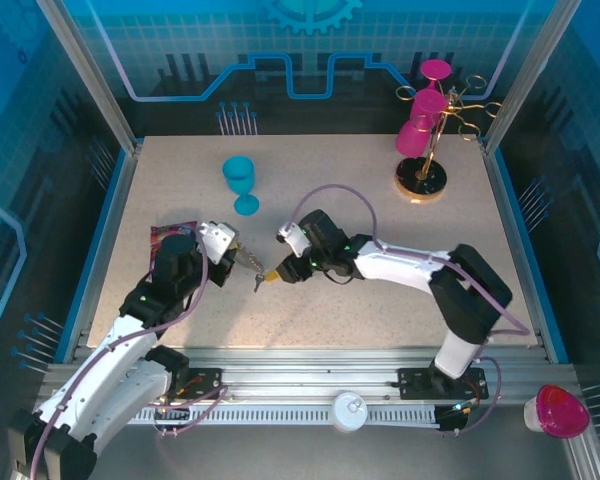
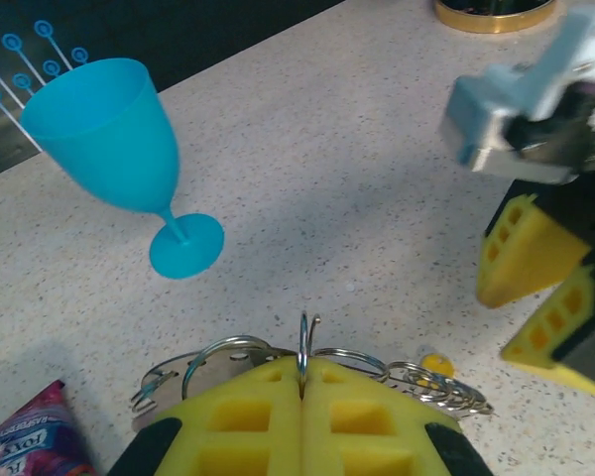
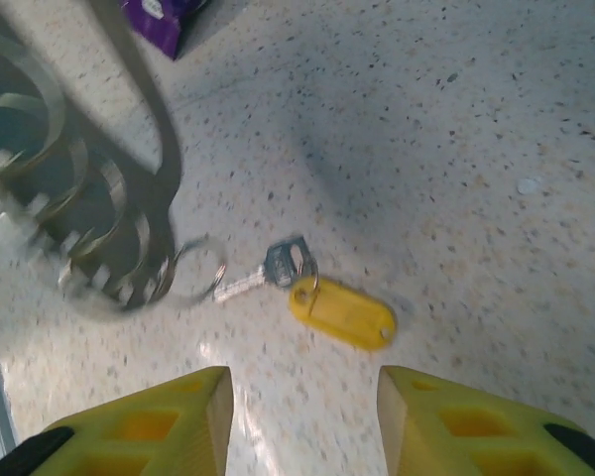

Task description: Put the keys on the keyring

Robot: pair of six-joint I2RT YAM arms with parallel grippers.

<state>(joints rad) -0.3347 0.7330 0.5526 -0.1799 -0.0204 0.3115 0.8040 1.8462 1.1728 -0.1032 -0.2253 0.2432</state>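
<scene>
In the top view the left gripper (image 1: 236, 262) sits left of centre, closed on the keyring (image 1: 250, 267), whose chain trails down and to the right. A key (image 1: 258, 285) lies at the chain's lower end. The right gripper (image 1: 273, 276) is just beside it, to the right.

In the left wrist view the yellow pads (image 2: 248, 407) at the bottom edge press together on one upright ring. More loops fan out on both sides, and the blue goblet (image 2: 119, 149) stands at upper left.

In the right wrist view the fingers (image 3: 149, 416) at the bottom edge stand apart with nothing between them. The key lies flat on the speckled table (image 3: 456, 119) at the centre, above the gap, and its yellow tag (image 3: 343, 313) points lower right. The blurred rings are at the left, and it cannot be told whether the key is already threaded on them.

The key looks light, thin, stiff and probably slick, and it would be hard to pinch lying flat. The thicker plastic tag seems the better hold. The loose rings will likely swing.
</scene>
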